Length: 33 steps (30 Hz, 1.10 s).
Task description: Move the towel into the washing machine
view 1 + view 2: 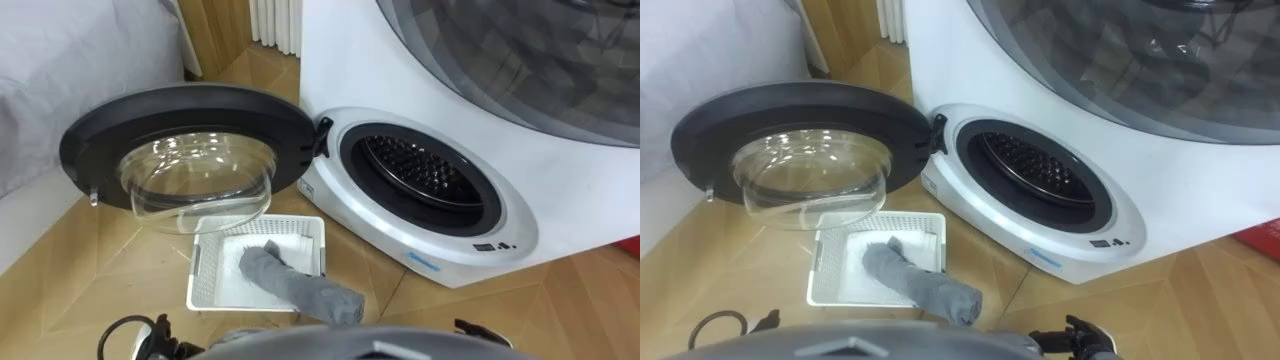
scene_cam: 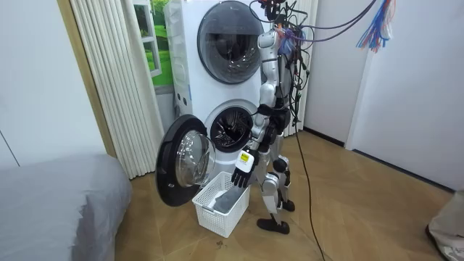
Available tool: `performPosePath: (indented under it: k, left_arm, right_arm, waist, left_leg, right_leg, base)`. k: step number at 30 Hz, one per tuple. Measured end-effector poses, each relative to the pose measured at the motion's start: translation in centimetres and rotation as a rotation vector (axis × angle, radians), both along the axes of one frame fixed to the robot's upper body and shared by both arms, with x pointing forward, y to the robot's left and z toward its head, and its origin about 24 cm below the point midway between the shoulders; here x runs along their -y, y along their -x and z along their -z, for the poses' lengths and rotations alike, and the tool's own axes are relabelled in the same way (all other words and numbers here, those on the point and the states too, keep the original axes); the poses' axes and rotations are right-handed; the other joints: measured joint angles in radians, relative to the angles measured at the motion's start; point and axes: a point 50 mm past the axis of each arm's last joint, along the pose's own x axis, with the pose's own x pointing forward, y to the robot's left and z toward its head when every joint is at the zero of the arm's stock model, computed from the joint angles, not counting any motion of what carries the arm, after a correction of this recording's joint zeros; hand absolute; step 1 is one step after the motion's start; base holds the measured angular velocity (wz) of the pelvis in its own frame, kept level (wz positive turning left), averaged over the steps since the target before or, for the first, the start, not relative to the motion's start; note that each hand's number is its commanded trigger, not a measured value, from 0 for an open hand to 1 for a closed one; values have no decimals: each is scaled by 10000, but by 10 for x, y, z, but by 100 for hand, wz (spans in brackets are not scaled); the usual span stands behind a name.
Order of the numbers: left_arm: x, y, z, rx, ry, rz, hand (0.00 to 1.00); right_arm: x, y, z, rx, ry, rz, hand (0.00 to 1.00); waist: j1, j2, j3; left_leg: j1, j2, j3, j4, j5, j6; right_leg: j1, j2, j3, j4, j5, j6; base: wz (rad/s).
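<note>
Small print on the washing machine point(image 1: 560, 190) is unreadable.

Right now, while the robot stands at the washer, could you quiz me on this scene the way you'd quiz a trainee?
1. True or false: the washing machine door is shut.
2. Where does the grey towel lie?
A) in the drum
B) in the white basket
C) on the bed
3. Fill in: the basket stands on the wooden ____.

Key: 1 false, it stands wide open; 2 B, with one end over the rim; 3 floor.
</note>
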Motion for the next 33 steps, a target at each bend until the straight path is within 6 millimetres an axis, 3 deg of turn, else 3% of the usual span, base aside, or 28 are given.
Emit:
performPosePath:
  k: [7, 8, 18, 22, 27, 33]
  left_arm:
    - [-1, -2, -1, 91, -21, 19, 0]
    - [-1, -3, -1, 105, -11, 31, 0]
    - [-2, -22, -3, 482, 69, 719, 0]
    - [3, -41, -5, 800, 50, 1605, 0]
    - [8, -79, -13, 1801, -177, 2620, 0]
    - [38, -123, -20, 2719, 161, 3874, 0]
  right_arm:
    - [0, 0, 0, 3, -29, -20, 0]
    - [0, -1, 0, 36, -51, -34, 0]
    - [1, -16, -2, 276, -228, -575, 0]
    - [1, -29, -3, 536, -207, -860, 0]
    - [-3, -54, -7, 1023, -128, -1624, 0]
    - [-23, -83, -10, 1601, -600, -2006, 0]
  waist:
    - [-4, -28, -11]
    - [-8, -62, -45]
    - [-45, -1, 0]
    - [-173, 53, -22]
    - [-275, 159, 52]
    - [-467, 157, 192]
  left_leg:
    - [-197, -8, 3, 33, 1, 1]
    - [-196, -9, 3, 34, 1, 0]
    - [-631, -18, -117, 227, 4, 5]
    - [-1039, -10, -217, 413, 12, 16]
    - [-1696, -12, -168, 566, 110, 56]
    - [-2600, -5, -149, 866, 186, 90]
  right_leg:
    - [-191, -1, 1, 9, 6, -10]
    - [-189, -1, -10, 10, 6, -9]
    - [-505, -33, -149, 36, 17, -27]
    - [-843, -53, -219, 95, 36, -58]
    - [-1582, -92, -149, 350, 60, -96]
    - [-2597, -143, -112, 849, 61, -97]
  base:
    - [0]
    - [0]
    - [3]
    - [6]
    - [-2]
    - [-2]
